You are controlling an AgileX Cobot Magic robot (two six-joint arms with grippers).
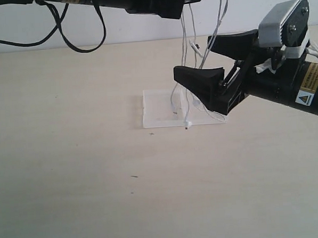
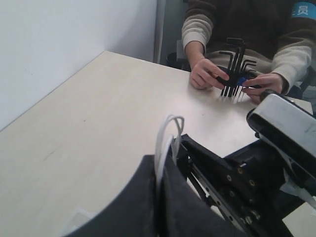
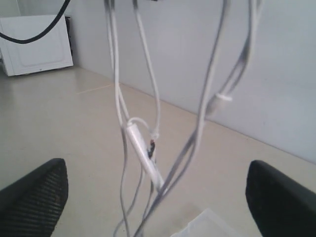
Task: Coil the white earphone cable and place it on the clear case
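- Left tool: mine, pressed together, pinching looped cable; at 12 o'clock in the exterior view.
- Cable: hangs from it in several strands; lower ends reach the case.
- Case: flat on worktop, near its middle.
- Right tool: spread wide, entering from 3 o'clock, fingers flanking the strands.

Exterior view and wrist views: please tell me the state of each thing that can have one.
Thin white earphone cable: hanging in loose loops, not coiled, lower ends reaching the case.
Flat clear plastic case: lying flat on the table.
Left claw: shut on the cable.
Right claw: open around the hanging strands.
Black hex key set: held in a person's hands.
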